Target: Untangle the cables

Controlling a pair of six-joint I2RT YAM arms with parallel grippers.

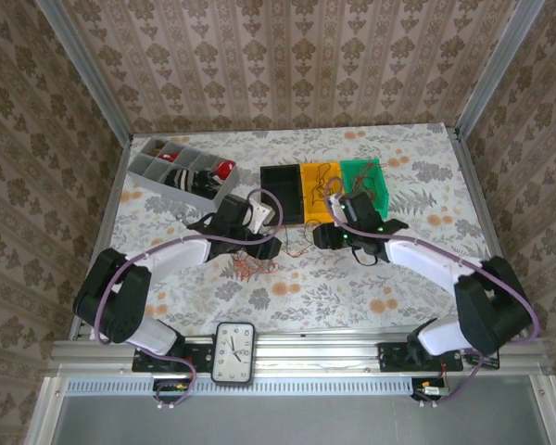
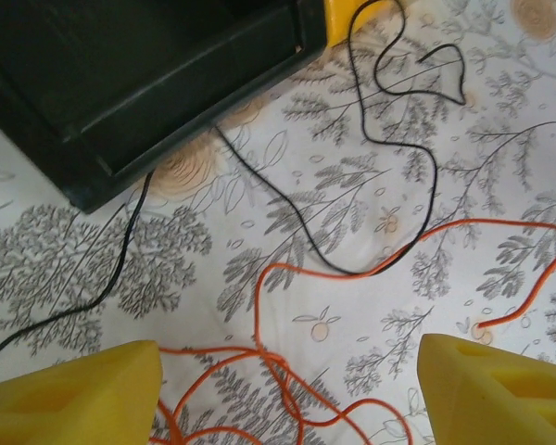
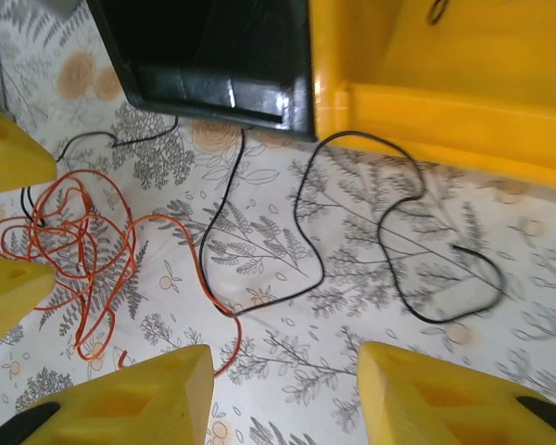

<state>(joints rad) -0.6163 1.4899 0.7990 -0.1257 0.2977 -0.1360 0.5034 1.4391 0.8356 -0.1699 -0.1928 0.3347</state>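
Seen from above, a flower-patterned counter (image 1: pixel 417 260) carries four containers along its upper part. At the upper left sits a grey tray (image 1: pixel 181 171) split into compartments. Some of them hold dark items and one at its right end holds something red, all too small to identify. To its right, three bins stand touching in a row: a black bin (image 1: pixel 280 190), a yellow bin (image 1: pixel 315 190) and a green bin (image 1: pixel 366 185). The black bin's inside is too dark to read. Thin dark wires lie in the yellow bin and red ones in the green bin, too fine to trace. A clock (image 1: pixel 234 352) lies at the lower centre.

An orange cable (image 3: pixel 74 232) lies on the counter below the black bin, heaped in overlapping loops with no clear long axis. One strand trails right and downward. A dark cable (image 3: pixel 296 199) snakes from the black bin's lower edge towards the right of the wrist view, ending in a loop below the yellow bin. Another dark strand runs left out of the left wrist frame.

The left pincer (image 2: pixel 287 408) hangs just over the orange loops, spread wide and holding nothing. The right pincer (image 3: pixel 287 399) is partly open and empty, above the strand where orange and dark meet.
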